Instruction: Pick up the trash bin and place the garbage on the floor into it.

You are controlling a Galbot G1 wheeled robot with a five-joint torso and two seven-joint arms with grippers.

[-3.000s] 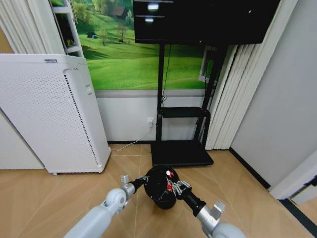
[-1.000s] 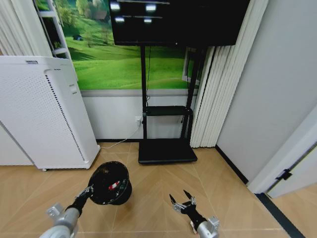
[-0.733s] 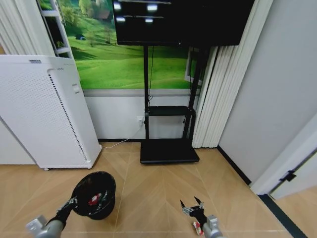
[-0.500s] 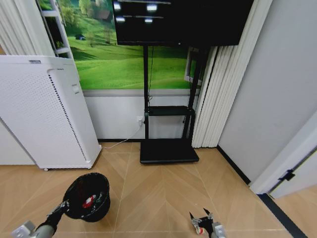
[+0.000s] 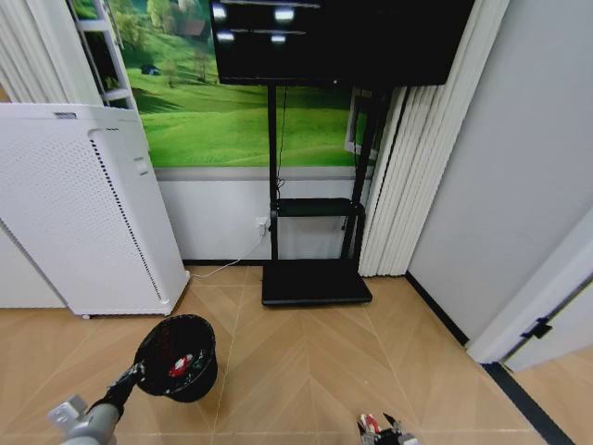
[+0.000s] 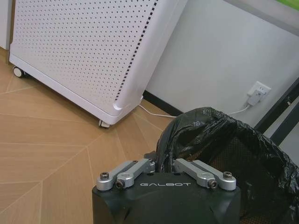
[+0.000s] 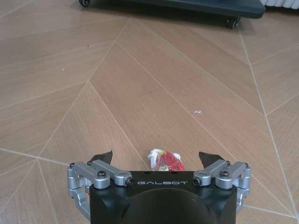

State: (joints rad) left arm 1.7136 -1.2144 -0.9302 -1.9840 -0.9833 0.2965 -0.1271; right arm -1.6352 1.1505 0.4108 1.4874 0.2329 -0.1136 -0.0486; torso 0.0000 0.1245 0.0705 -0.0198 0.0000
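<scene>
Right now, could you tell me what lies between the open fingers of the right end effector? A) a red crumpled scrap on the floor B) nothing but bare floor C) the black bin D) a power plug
A: the right wrist view shows a red scrap lying on the floor between the spread fingers of the right end effector.

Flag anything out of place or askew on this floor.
One red-and-white scrap lies loose on the floor, between the open fingers of the right claw. The trash bin hangs tilted off the floor, clamped by its lined rim in the left claw, red litter already inside.
</scene>
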